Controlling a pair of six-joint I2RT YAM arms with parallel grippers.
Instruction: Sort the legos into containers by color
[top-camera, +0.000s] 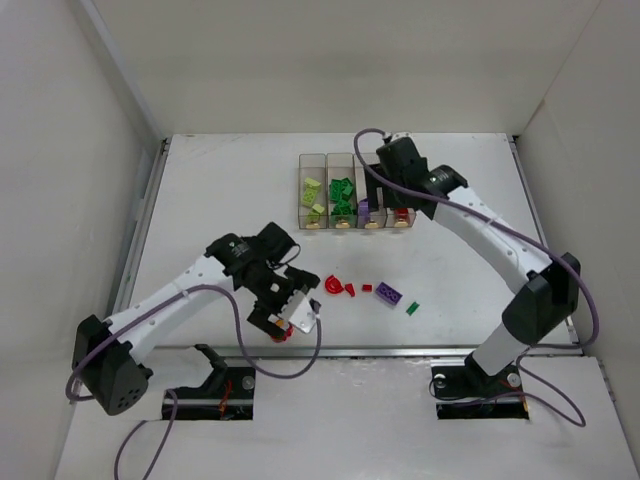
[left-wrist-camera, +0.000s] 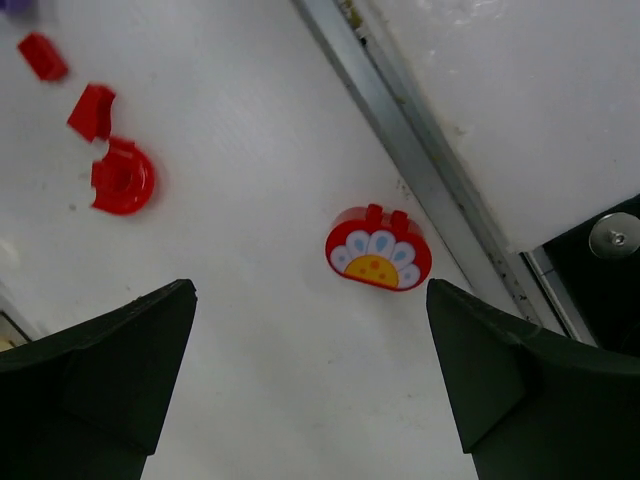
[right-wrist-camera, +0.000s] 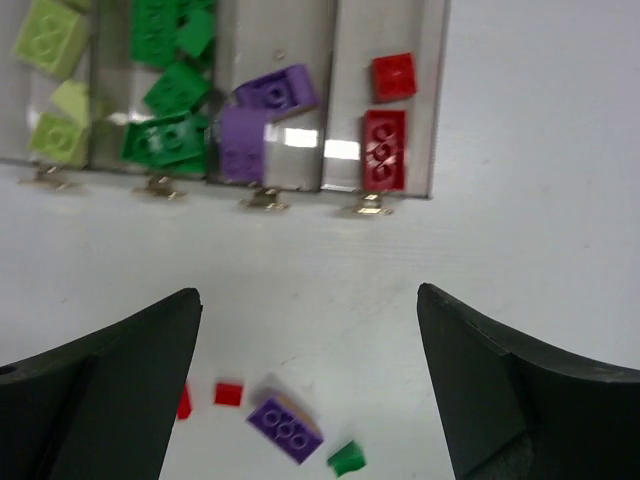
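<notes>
Closest to where I stand, the left gripper (left-wrist-camera: 308, 300) hangs low over the white tabletop (left-wrist-camera: 250, 330) by the near metal rail (left-wrist-camera: 420, 170). Its two black fingers are spread wide with nothing between them. Just ahead of the gap lies a red domed plastic brick with a white-and-yellow petal print (left-wrist-camera: 378, 250), flat on the table and touching neither finger. Off to one side sit a red round plastic piece with a notch (left-wrist-camera: 122, 178), a small red chunk (left-wrist-camera: 92, 110) just beside it, and a small red brick (left-wrist-camera: 42, 56) a little further along.

Farther back, the right gripper (right-wrist-camera: 307, 295) hovers over the table near the gold-dotted ends of the row of four narrow clear plastic bins (right-wrist-camera: 436, 90). Its jaws also stand wide and empty.

The bins hold sorted pieces. Yellow-green bricks (right-wrist-camera: 48, 35) are at the left end of the row, green bricks (right-wrist-camera: 165, 90) come next, purple bricks (right-wrist-camera: 262, 105) fill the third, and two red bricks (right-wrist-camera: 385, 150) lie in the right-hand bin.

Loose on the table between the two arms lie a flat purple studded brick (right-wrist-camera: 285, 428) and a small green piece (right-wrist-camera: 347, 458) just beside it.
</notes>
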